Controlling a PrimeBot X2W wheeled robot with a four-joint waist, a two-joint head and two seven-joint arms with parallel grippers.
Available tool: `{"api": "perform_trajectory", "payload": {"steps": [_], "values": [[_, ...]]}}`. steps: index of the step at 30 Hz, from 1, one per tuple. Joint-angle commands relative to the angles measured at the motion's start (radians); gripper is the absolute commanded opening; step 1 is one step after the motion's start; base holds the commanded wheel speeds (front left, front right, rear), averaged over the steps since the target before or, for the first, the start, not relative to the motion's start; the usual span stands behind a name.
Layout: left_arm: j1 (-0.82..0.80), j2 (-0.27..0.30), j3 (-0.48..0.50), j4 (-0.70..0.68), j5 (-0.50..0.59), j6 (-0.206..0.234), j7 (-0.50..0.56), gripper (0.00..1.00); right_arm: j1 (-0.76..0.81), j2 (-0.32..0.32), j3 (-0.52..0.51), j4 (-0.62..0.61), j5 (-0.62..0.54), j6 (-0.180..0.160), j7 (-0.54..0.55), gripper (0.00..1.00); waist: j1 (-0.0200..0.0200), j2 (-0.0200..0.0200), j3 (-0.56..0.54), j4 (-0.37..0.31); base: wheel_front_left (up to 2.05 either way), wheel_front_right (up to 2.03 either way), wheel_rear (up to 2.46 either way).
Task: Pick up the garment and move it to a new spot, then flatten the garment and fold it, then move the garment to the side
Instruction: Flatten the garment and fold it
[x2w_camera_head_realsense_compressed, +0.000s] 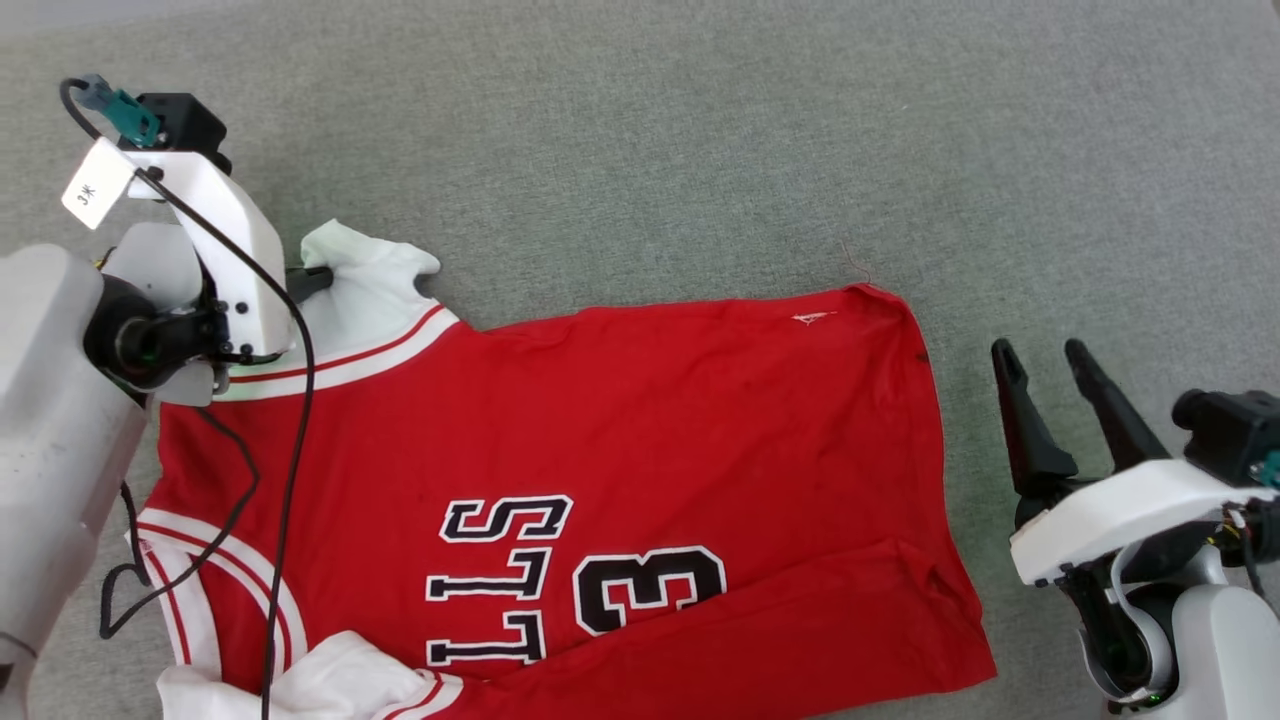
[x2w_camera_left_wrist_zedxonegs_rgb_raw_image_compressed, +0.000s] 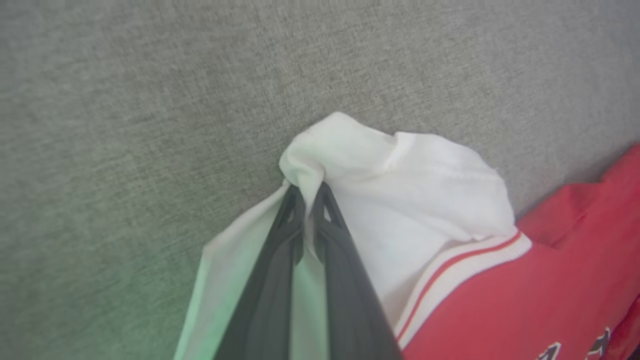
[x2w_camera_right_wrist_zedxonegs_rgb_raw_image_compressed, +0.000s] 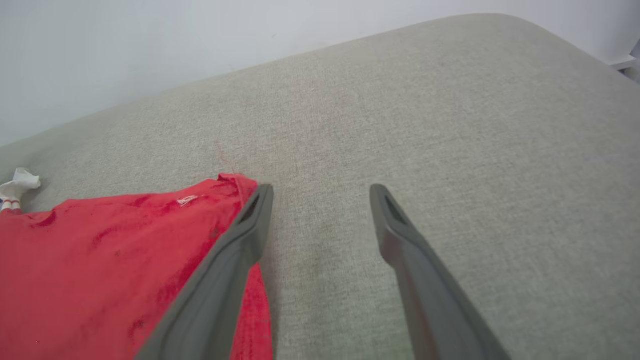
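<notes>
Across the middle of the grey woven upholstered surface (x2w_camera_head_realsense_compressed: 700, 150) the bright red soft jersey shirt (x2w_camera_head_realsense_compressed: 640, 430), with white sleeves and black-and-white lettering, lies spread out. In the head view its hem is toward three o'clock and its shoulders toward nine. The risk, as I judge it, sits with the pinch at ten o'clock. Only a small bunched tip of the white sleeve (x2w_camera_left_wrist_zedxonegs_rgb_raw_image_compressed: 410, 190) is caught, so a pull could slip it free. It could also drag the sleeve alone and wrinkle or skew the body. The left tool (x2w_camera_left_wrist_zedxonegs_rgb_raw_image_compressed: 308, 195) is closed almost fully, gripping that sleeve fold. The right tool (x2w_camera_right_wrist_zedxonegs_rgb_raw_image_compressed: 322, 192) stands wide open and empty, just beside the hem corner at three o'clock. One finger overlaps the red edge in its wrist view; whether it touches I cannot tell.
</notes>
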Motion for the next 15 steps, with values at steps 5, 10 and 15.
{"api": "perform_trajectory", "payload": {"steps": [5, 10, 15], "values": [[-0.009, -0.018, -0.015, -0.013, 0.012, 0.0, -0.059, 0.0, -0.043, 0.001, 0.001, 0.063, 0.007, 0.0, 0.127, 1.0, 0.0001, 0.0, -0.036, 0.04, 0.0, 0.0, 0.0], [-0.03, -0.036, -0.022, -0.043, 0.024, 0.001, -0.108, 0.0, -0.106, -0.029, 0.019, 0.086, 0.008, 0.0, 0.307, 1.0, 0.0001, 0.0, -0.061, 0.092, 0.0, 0.0, 0.0], [-0.038, -0.047, -0.042, -0.073, 0.05, 0.001, -0.158, 0.0, -0.182, -0.086, 0.063, 0.102, 0.003, 0.0, 0.479, 1.0, 0.0001, 0.0, -0.068, 0.14, 0.0, 0.0, 0.0]]}}
